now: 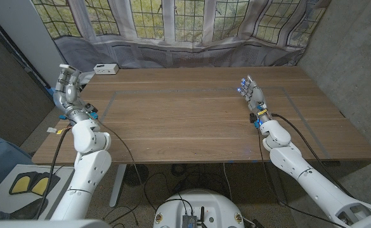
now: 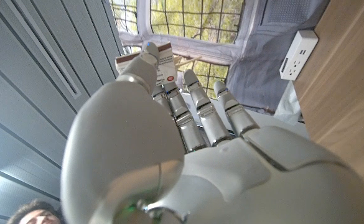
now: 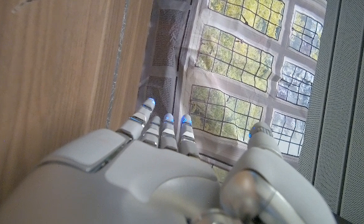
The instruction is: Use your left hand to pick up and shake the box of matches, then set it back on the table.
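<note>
While raised, left hand (image 1: 65,81) fingers (image 2: 197,99) hold the matchbox (image 2: 160,62).

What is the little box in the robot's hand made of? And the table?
The box of matches, held by the left hand, looks like thin printed cardboard: matte, with flat folded sides and a white label. The table looks like wood with a smooth, low-sheen finish; grain lines and plank seams show, though it might be veneer.
</note>
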You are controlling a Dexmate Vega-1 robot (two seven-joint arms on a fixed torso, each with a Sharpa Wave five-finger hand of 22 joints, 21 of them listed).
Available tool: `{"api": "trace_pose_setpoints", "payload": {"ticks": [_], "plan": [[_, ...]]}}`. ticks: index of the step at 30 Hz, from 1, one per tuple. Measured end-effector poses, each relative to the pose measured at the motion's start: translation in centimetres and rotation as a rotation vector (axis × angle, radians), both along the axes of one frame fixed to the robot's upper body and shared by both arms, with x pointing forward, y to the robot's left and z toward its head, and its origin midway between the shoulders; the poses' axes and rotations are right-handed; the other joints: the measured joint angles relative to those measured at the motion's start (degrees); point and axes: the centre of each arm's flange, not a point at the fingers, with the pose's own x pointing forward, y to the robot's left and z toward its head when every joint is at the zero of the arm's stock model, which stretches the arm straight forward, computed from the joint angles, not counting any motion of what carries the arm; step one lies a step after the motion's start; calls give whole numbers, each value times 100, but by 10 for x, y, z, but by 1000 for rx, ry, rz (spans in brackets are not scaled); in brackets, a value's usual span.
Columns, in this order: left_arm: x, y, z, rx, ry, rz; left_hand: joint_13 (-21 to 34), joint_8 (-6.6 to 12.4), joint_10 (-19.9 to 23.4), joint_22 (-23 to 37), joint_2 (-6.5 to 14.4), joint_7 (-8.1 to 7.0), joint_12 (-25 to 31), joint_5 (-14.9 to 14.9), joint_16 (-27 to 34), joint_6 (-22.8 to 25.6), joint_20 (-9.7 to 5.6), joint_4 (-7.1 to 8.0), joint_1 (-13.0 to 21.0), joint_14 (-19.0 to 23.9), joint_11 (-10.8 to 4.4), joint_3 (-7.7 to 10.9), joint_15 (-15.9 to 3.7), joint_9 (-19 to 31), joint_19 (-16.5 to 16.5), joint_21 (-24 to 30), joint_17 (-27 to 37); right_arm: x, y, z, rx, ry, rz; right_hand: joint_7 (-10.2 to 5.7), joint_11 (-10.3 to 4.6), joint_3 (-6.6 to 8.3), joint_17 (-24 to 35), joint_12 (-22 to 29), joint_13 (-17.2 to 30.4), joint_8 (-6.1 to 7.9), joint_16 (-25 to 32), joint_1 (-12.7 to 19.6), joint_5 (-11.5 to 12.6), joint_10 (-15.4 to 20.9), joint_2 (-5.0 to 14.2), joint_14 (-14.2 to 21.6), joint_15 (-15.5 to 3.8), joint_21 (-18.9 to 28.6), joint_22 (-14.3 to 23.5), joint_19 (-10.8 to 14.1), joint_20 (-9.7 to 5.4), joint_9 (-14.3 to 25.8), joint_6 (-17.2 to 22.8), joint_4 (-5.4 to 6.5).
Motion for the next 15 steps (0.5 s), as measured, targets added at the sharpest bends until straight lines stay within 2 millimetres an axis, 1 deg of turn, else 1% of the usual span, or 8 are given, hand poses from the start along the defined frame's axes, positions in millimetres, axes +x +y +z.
{"api": "trace_pose_setpoints", "payload": {"ticks": [2, 3, 6, 10, 11, 13, 14, 15], "plan": [[3, -14, 14, 65, -4, 24, 0, 0, 1, 0, 0, 0, -1, -1, 0, 0, 0, -20, 0, 0, -1, 21, 0, 0, 0, 0, 0, -1, -1, -1, 4, -1, -4, 0, 0, 0, 0, 0, 0, 0, 0, 0, 0, 0, 0, 0, 0, 0, 0, 0, 0, 0, 0, 0], [4, -15, 15, 68, -6, 22, 0, 0, 1, 0, 0, 0, 0, -2, 0, 0, 0, -24, 0, 13, -1, 24, -13, 0, 0, 0, 0, -2, -2, 0, 7, -5, -6, 0, 0, 0, 0, 0, 0, 0, 0, 0, 0, 0, 0, 0, 0, 0, 0, 0, 0, 0, 0, 0], [8, -37, 36, 176, -12, 62, 0, 0, 1, 0, 0, -1, 4, -6, 0, 1, -30, -24, 0, 29, -1, 24, -29, 2, -30, -39, 0, -3, -4, -1, 13, -8, -11, 0, 0, 0, 0, 0, 0, 0, 0, 0, 0, 0, 0, 22, -22, 0, 0, 0, 0, 0, 0, 0], [9, -68, 60, 348, -20, 130, 0, -1, 2, 0, 0, 9, 11, -14, 0, 26, -43, -24, 0, 50, -1, 24, -8, 2, -43, -39, 0, -6, -8, -2, 21, -12, -19, 22, 0, 0, 0, 0, 0, 0, 0, 0, 0, 0, 0, 31, -31, 0, 0, 0, 0, 0, 22, 0], [10, -79, 66, 415, -17, 158, 0, -1, 2, 0, 0, 9, 11, -15, 0, 26, -63, -41, 0, 50, -1, 41, -9, 3, -64, -39, 0, -6, -9, -3, 24, -13, -21, 22, 0, 0, 0, 0, 0, 0, 0, 0, 0, 0, 0, 31, -31, 0, 0, 2, 2, 0, 22, 0], [11, -90, 73, 479, -18, 177, 1, -1, 45, 0, -38, 9, 11, -19, 0, 26, -56, -47, -38, 50, 3, 47, -9, 5, -89, -70, 0, -7, -10, -3, 27, -16, -23, 22, 0, 0, 0, 0, 0, 0, 0, 0, 0, 0, 0, 31, -31, 0, 0, 32, 32, 0, 22, 0], [11, -102, 79, 553, -14, 210, 1, -1, 55, 0, -46, 9, 11, -20, 0, 27, -51, -47, -46, 49, -4, 47, -9, 7, -93, -84, 0, -8, -11, -3, 30, -18, -25, 22, 0, 0, 0, 0, 0, 0, 0, 0, 0, 0, 0, 31, -31, 0, 0, 31, 32, 0, 22, 0], [10, -108, 84, 578, -23, 210, 1, -1, 61, 0, -46, 9, 11, -21, 0, 27, -73, -47, -46, 49, 1, 47, -9, 7, -115, -88, 0, -8, -11, -3, 31, -20, -25, 22, 0, 0, 0, 0, 0, 0, 0, 0, 0, 0, 0, 31, -31, 0, 0, 31, 32, 0, 22, 0]]}}
